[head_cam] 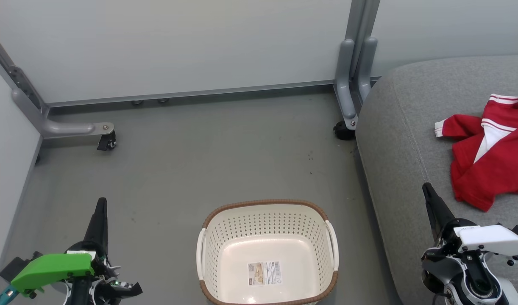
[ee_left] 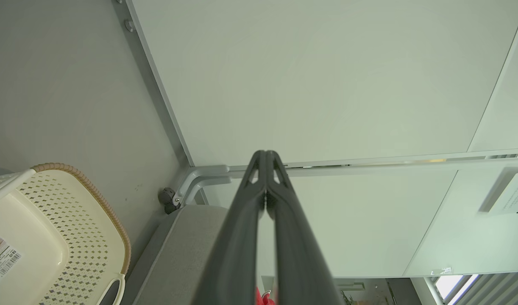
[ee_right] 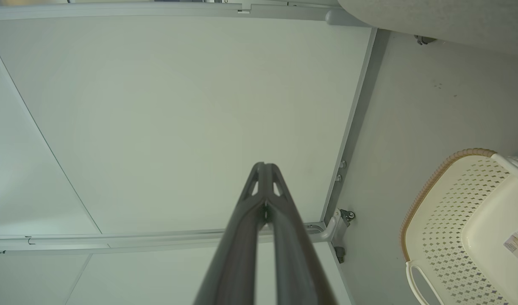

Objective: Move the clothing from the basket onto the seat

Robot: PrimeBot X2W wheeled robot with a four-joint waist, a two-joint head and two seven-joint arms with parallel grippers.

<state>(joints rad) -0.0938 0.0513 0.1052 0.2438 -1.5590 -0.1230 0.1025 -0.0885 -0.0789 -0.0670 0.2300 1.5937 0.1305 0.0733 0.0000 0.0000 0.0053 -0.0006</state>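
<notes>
red clothing (head_cam: pixel 494 165) lying on the grey seat (head_cam: pixel 401 140), cream basket (head_cam: pixel 265 212) on the floor (head_cam: pixel 199 161) beside it (label (head_cam: pixel 264 273) visible on its bottom), left gripper (head_cam: pixel 101 201) and right gripper (head_cam: pixel 425 186) both pinched closed

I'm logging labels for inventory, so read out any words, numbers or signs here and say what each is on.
Nothing is clear enough to quote.
Paper label on the basket floor: print and barcode, too small to read.
White sign on the wall panel: lines of print, too blurred.
Marking on the right arm's white cover: too small.
</notes>
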